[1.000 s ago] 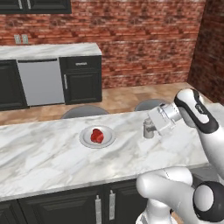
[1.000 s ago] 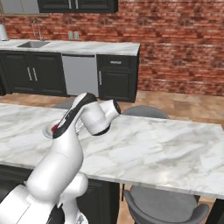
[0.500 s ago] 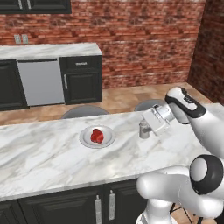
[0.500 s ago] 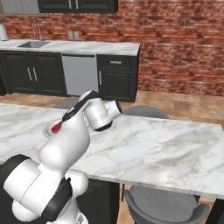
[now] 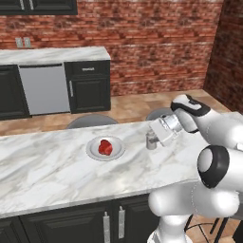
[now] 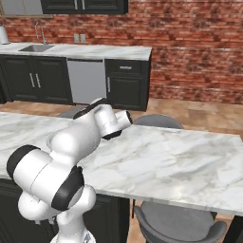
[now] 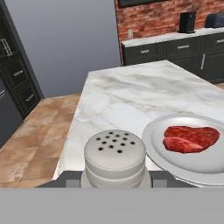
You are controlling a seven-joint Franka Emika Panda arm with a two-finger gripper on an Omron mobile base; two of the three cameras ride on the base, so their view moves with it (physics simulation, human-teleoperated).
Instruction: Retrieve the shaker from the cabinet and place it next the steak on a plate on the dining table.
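You are looking at a brick-walled kitchen with black cabinets, and in front of you the long white grey-veined marble dining table (image 5: 57, 171). On it sits the small round pale grey-white plate (image 5: 105, 148) carrying the red, lumpy steak (image 5: 105, 147).

The small light-grey cylindrical shaker (image 5: 151, 139) with its perforated domed top is held upright over the table, well in from its far edge, to the right of the plate and apart from it. The gripper (image 5: 158, 135) is clamped on the shaker's body from the side. Whether the base touches the marble you cannot tell.

Risks from here, as a judgement: the shaker is well in from the table's far edge, but a tilted release could still send it rolling off onto the wooden floor. If you carry it toward the plate too low, its base may strike the raised rim and shift the plate and steak. A release well short of the plate would leave it doubtfully "next to" the steak.

The hand view gives you the shaker (image 7: 114, 157) close up, with the plate (image 7: 153, 144) and steak (image 7: 190, 138) near beside it. The left base view gives the true spacing along the table. The right base view has the arm's own body across the working area.
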